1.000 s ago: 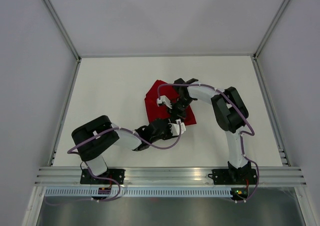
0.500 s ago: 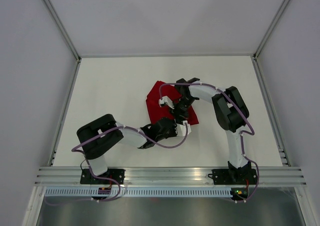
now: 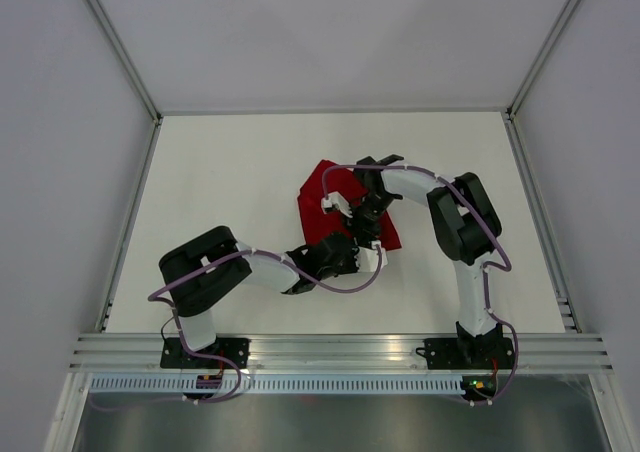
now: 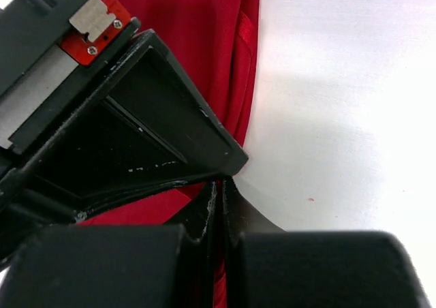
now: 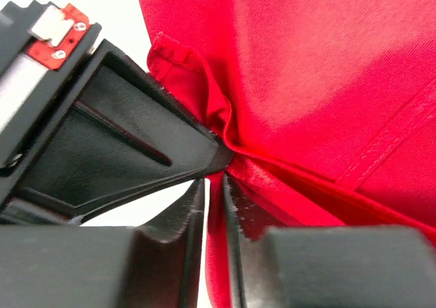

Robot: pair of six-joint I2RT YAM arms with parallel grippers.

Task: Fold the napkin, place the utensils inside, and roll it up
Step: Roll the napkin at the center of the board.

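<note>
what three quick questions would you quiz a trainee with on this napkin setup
1. True or false: utensils lie beside the napkin.
2. The left end effector is: A) open in the air; B) shut on the napkin; C) holding a fork.
3. In the top view, which end effector sits nearer the arm bases?

Key:
1. False. No utensils show in any view.
2. B.
3. The left. The right end effector is farther back, over the napkin.

Bright even light, soft shadow beside the napkin (image 4: 204,35), foreground blurred
</note>
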